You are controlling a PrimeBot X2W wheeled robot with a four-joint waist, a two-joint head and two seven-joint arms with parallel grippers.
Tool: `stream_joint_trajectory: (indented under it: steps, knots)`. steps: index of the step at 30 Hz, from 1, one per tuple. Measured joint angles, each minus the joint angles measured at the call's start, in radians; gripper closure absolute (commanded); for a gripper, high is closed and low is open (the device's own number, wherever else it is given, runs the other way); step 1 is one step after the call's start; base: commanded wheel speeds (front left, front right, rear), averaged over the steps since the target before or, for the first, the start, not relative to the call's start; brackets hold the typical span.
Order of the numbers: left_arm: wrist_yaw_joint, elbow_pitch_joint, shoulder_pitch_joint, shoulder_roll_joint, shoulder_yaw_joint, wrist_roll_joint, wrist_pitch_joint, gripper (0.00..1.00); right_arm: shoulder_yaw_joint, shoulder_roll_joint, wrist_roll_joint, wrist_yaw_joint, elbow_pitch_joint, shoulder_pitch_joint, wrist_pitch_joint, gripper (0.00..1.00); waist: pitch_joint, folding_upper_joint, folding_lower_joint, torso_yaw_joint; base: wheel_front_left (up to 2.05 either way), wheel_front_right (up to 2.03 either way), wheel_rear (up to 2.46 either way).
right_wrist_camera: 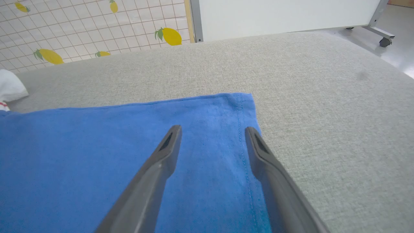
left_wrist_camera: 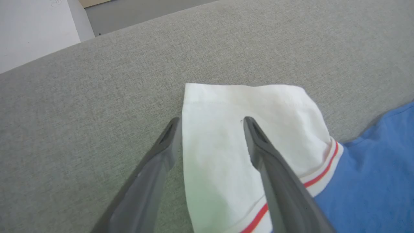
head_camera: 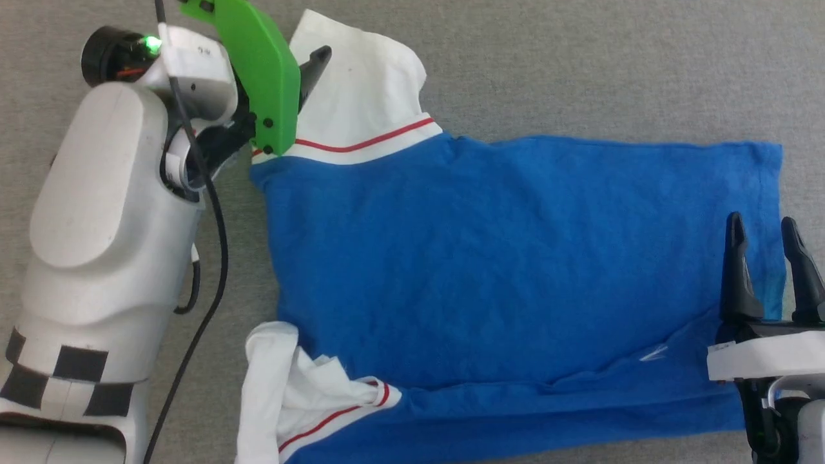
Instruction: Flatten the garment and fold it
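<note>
1. The left gripper [left_wrist_camera: 211, 119] has its two tapered, matte dark-grey fingers spread wide and holds nothing. One finger is over the far white sleeve [left_wrist_camera: 220, 136], the other over the bare surface just beside the sleeve's edge.
2. The right gripper [right_wrist_camera: 212, 127] is just as wide and empty. It is poised over the blue cloth at the stitched hem [right_wrist_camera: 241, 129], and it does not touch.
3. The garment [head_camera: 503, 258] lies spread on a grey woven surface [head_camera: 580, 64]. Its soft blue knit body is mostly flat, with shallow creases along the near edge.
4. The far sleeve is smooth and roughly rectangular, joined to the blue by a white band with a thin red stripe [head_camera: 367, 143]. The near sleeve [head_camera: 283, 380] is bunched and folded over itself.
5. A glossy green plastic plate [head_camera: 258, 71] sits on the left wrist, beside a smooth white forearm shell [head_camera: 109, 212] and a black cable [head_camera: 216, 258].
6. Past the surface are a lemon-printed grid pattern [right_wrist_camera: 97, 26] and a white panel [right_wrist_camera: 284, 16] on a caster [right_wrist_camera: 385, 42].
</note>
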State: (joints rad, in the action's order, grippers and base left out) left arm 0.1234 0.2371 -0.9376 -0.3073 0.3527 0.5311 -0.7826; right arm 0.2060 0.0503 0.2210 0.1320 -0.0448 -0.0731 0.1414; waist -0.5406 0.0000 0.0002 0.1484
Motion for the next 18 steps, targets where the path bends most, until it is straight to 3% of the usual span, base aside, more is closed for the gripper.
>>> stream_joint_trajectory:
  steps: [14, 15, 16, 18]
  knots:
    - [-0.025, 0.081, -0.082, -0.034, 0.024, -0.072, 0.009, 0.00, -0.020, 0.000, 0.020, 0.000, 0.019, -0.041, 0.012, 0.00, -0.087, 0.0000, -0.0001, 0.055, 0.00, 0.00, 0.00]
    - [-0.028, 0.086, -0.085, -0.034, 0.022, -0.067, 0.007, 0.16, -0.019, 0.000, 0.021, 0.000, 0.020, -0.043, 0.015, 0.00, -0.090, 0.0000, -0.0001, 0.058, 0.00, 0.00, 0.00]
    - [-0.028, 0.086, -0.085, -0.034, 0.025, -0.062, 0.003, 1.00, -0.018, 0.000, 0.021, 0.000, 0.021, -0.045, 0.015, 0.00, -0.092, 0.0000, -0.0001, 0.060, 0.00, 0.00, 0.00]
    - [-0.027, 0.089, -0.087, -0.035, 0.026, -0.050, -0.008, 1.00, -0.015, 0.000, 0.022, 0.000, 0.021, -0.049, 0.015, 0.00, -0.093, 0.0000, -0.0001, 0.061, 0.00, 0.00, 0.00]
